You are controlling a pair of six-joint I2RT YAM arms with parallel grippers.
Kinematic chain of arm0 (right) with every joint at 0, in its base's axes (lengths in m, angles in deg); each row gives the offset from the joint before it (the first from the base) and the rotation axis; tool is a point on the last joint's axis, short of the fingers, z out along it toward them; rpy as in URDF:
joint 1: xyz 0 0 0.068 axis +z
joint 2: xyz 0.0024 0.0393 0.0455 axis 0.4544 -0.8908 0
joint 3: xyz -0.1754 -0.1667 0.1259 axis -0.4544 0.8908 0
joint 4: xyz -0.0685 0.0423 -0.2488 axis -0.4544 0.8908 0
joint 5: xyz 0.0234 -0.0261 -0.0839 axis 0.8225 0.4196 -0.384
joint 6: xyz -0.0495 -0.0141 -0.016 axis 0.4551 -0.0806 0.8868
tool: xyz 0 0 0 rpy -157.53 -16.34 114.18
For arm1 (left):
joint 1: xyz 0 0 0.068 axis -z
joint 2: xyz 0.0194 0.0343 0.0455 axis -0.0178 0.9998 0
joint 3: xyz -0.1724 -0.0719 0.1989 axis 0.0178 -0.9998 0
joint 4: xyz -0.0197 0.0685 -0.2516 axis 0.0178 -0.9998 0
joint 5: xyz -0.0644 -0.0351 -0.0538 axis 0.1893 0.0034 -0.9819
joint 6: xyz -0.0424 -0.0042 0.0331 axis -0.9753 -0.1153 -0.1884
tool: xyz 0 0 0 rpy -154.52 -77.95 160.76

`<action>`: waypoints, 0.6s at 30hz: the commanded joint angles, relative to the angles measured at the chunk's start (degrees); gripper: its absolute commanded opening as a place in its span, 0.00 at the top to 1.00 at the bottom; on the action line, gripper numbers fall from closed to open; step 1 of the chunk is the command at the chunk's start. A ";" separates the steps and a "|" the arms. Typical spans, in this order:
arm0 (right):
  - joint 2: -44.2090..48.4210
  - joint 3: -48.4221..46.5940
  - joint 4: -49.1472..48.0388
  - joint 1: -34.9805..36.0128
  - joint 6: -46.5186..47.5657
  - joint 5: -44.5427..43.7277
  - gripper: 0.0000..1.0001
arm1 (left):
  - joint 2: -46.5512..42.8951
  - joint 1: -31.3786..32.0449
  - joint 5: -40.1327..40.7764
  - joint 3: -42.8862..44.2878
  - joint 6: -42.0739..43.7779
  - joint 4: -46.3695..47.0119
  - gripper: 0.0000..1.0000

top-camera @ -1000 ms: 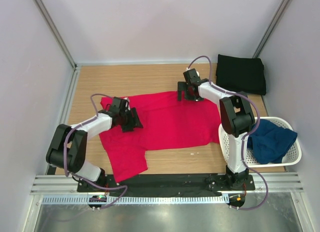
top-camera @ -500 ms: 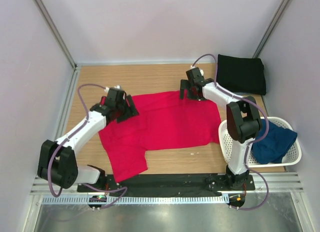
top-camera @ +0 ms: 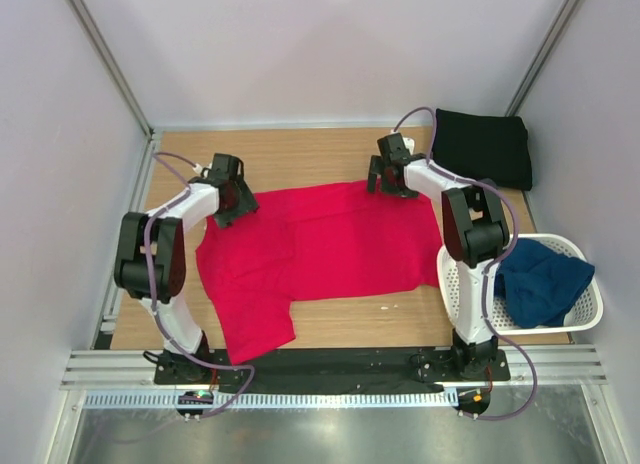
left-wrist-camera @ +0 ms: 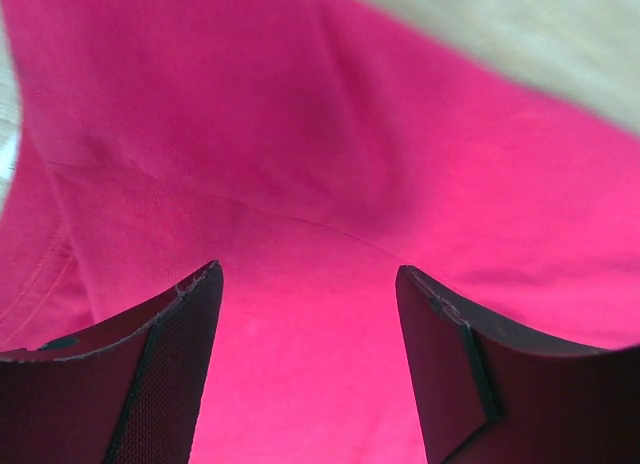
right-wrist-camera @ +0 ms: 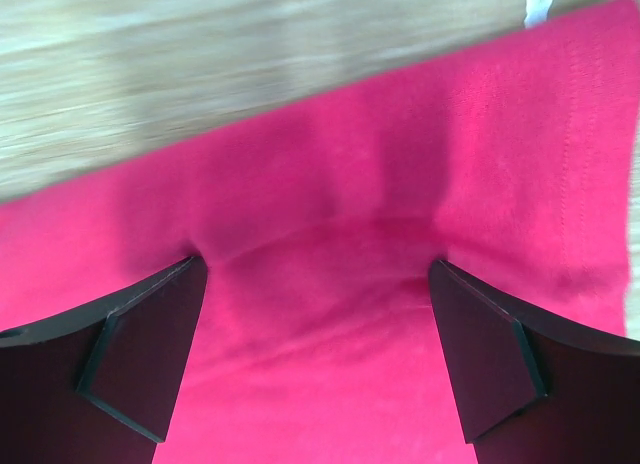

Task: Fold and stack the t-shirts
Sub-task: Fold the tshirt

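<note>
You have the red shirt [top-camera: 320,244] flat on the bench [top-camera: 300,149], and its long side runs left to right. Your left hand [top-camera: 236,202] is over the far left corner and your right hand [top-camera: 392,176] over the far right corner. Both are wide apart and grip nothing. There are three shirts: this one, one black shirt [top-camera: 482,147] folded at the far right, and one navy shirt [top-camera: 540,282] in the single basket [top-camera: 590,319].

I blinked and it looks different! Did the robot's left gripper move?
Yes. The left gripper slid across the red t-shirt toward the far edge of the table, and a bit to the left.
</note>
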 commanded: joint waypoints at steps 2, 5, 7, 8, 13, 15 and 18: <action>-2.71 -2.94 -1.62 -0.31 -1.42 1.40 0.00 | 3.83 -1.10 -0.45 -0.86 -1.68 4.44 0.30; -4.91 -4.08 -0.74 -0.31 -1.69 0.88 0.00 | 6.74 -2.67 -1.59 0.28 -2.12 5.06 0.30; -6.05 -4.52 -0.91 -0.31 -2.04 0.97 0.00 | 9.29 -3.38 -1.86 2.12 -1.95 4.88 0.31; -6.41 -4.79 -0.91 -0.31 -2.30 0.88 0.00 | 9.90 -4.17 -1.68 2.83 -1.42 4.79 0.31; -9.65 -7.94 -0.83 -0.40 -2.66 0.88 0.00 | 15.43 -6.90 -1.94 9.32 0.51 4.26 0.31; -12.38 -11.63 -0.03 -0.57 -2.13 1.23 0.00 | 17.28 -7.87 -2.82 12.14 1.21 4.00 0.32; -16.42 -18.39 1.54 -0.93 -0.81 2.54 0.00 | 21.15 -8.22 -3.88 16.80 1.57 3.83 0.31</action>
